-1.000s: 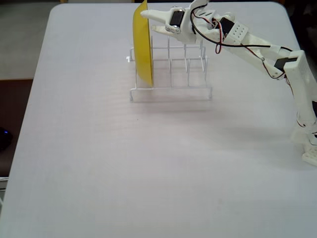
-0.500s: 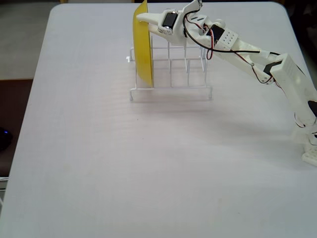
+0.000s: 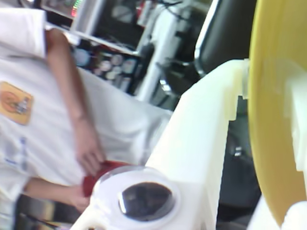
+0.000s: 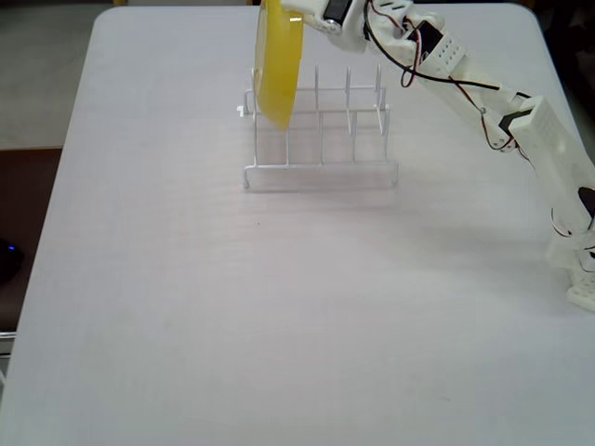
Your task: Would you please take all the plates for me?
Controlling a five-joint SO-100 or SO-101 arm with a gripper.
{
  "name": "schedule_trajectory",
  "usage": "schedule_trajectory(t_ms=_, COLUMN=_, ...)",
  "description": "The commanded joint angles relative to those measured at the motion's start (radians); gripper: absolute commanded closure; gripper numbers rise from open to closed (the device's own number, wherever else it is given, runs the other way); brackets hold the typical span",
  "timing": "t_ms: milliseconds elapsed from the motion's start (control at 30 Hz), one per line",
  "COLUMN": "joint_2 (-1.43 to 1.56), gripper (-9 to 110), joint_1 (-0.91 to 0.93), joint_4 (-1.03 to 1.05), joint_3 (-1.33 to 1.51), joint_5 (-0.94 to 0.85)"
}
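1. Wrist view: the gripper (image 3: 268, 120) pinches the yellow plate (image 3: 271, 143) by its rim, a white finger on each face; behind it, blurred, stand a person's arm (image 3: 79, 129) and cluttered shelves.
2. Fixed view: the yellow plate (image 4: 277, 70) hangs lifted, tilted, over the left end of the white wire rack (image 4: 321, 149) near the tabletop's (image 4: 232, 307) far edge; the gripper (image 4: 293, 14) clamps its top.

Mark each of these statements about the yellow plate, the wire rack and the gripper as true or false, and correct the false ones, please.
1. The gripper holds the yellow plate by its upper edge. True.
2. The yellow plate lies flat on the table. False: it stands on edge, lifted partly out of the wire rack.
3. Besides the yellow plate, the rack's slots are empty. True.
4. A blue plate stands in the rack's rightmost slot. False: no blue plate is in view.
5. In the wrist view, the yellow plate fills the right side. True.
6. The rack has tipped over. False: it stands upright on the table.
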Motion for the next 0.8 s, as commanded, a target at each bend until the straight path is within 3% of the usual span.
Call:
schedule_trajectory(t_ms=0, joint_2=0.308, gripper=102, joint_1=-0.002, joint_4=0.014, joint_3=-0.015, joint_5=-0.035)
schedule_trajectory(t_ms=433, joint_2=0.804, gripper=102, joint_1=-0.115, joint_4=-0.009, joint_3=0.356, joint_5=-0.072)
schedule_trajectory(t_ms=767, joint_2=0.888, gripper=102, joint_1=-0.477, joint_4=-0.029, joint_3=0.399, joint_5=0.181)
